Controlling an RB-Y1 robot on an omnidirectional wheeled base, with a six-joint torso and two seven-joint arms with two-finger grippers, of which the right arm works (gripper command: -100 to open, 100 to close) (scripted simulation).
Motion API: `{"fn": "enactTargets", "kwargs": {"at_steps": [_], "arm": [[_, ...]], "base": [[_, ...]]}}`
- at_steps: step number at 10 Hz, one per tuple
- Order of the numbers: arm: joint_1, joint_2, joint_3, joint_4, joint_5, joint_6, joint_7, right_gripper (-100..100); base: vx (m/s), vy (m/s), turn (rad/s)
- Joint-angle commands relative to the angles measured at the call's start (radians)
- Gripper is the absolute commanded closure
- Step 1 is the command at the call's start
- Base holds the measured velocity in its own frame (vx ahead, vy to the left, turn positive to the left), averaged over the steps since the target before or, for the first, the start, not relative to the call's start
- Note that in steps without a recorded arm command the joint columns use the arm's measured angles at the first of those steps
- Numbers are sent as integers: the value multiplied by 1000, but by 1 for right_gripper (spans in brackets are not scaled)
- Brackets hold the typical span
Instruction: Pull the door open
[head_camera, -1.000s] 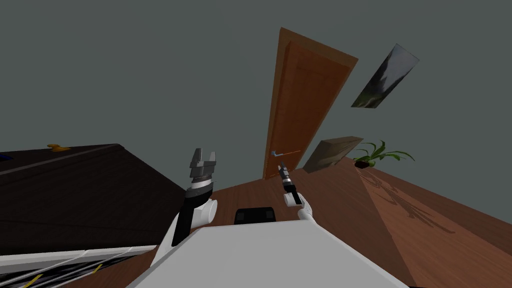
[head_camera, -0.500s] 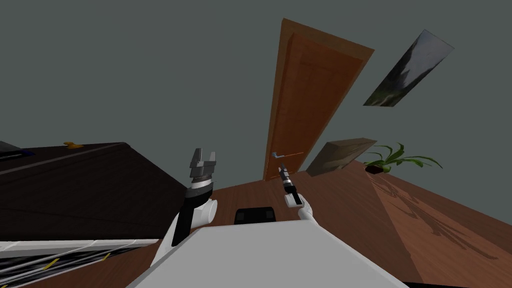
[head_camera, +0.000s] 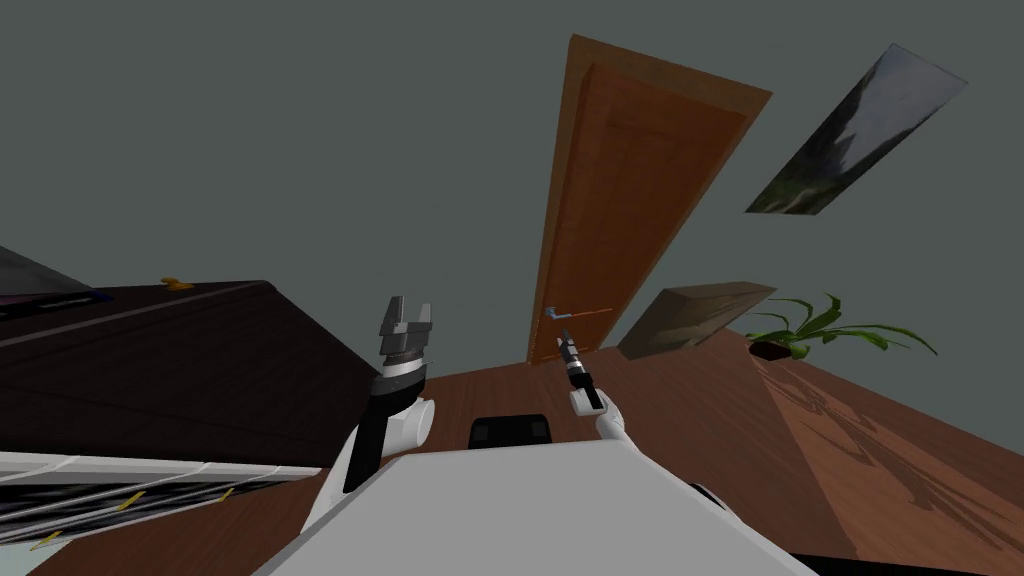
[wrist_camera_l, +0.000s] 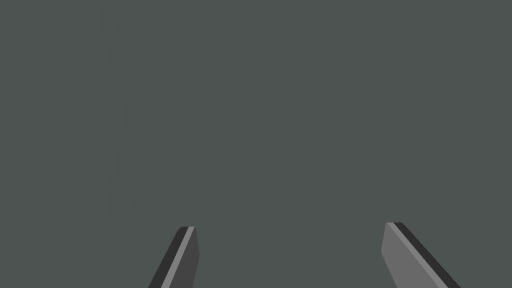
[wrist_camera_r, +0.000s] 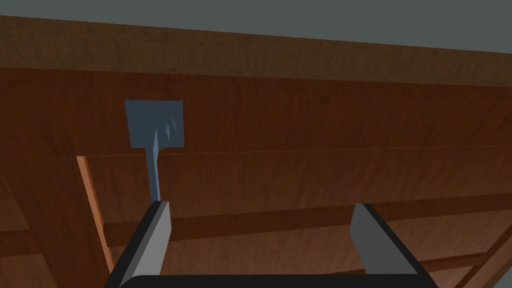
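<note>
at the left, a long dark brown cabinet top (head_camera: 170, 360). beside it the left gripper (head_camera: 405, 312) is raised, its two blades spread wide, holding nothing. in the middle, a tall orange-brown panelled wooden door (head_camera: 630, 200) looks shut in a grey wall. a slim blue-grey lever handle (wrist_camera_r: 153, 160) on a square plate sits near the door's edge. the right gripper (wrist_camera_r: 261, 206) hangs open before it, one blade lined up with the lever (contact cannot be told). the door likely swings heavy and rigid; the smooth, thin lever is the place to grip.
</note>
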Motion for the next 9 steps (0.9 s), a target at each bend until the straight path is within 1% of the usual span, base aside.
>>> {"fn": "enactTargets", "kwargs": {"at_steps": [1, 2, 3, 5, 6, 8, 9], "arm": [[-14, -8, -1, 50, -2, -13, -13, -100], [-28, -13, -2, 75, -3, -24, -20, -100], [-28, -13, -2, 92, -3, -24, -20, -100], [-55, -21, -4, 166, -5, -44, -34, -100], [-55, -21, -4, 168, -5, -44, -34, -100], [-80, -29, -6, 227, -8, -63, -46, -100], [-80, -29, -6, 237, -8, -63, -46, -100]], "base": [[56, -77, 126], [47, -105, 131], [33, -86, 45], [46, -80, 97], [24, -61, 47], [26, -55, 92], [31, -60, 43]]}}
